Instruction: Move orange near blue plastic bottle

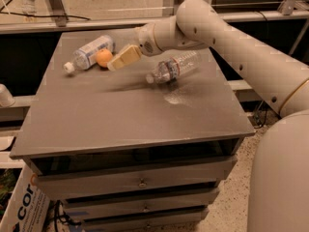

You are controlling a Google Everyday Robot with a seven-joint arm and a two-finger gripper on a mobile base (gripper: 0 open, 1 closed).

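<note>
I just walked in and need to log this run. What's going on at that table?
A one-armed robot is reaching across the table. Its gripper is at the far side, right next to the orange. The orange lies against the blue plastic bottle, which is on its side, so the orange looks already placed near it. A clear bottle lies on its side apart from them, under the arm.

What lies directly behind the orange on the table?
The blue plastic bottle lies on its side just behind the orange, cap toward the left. The orange covers part of the bottle's near side. The gripper is at the orange's right, over the table.
</note>
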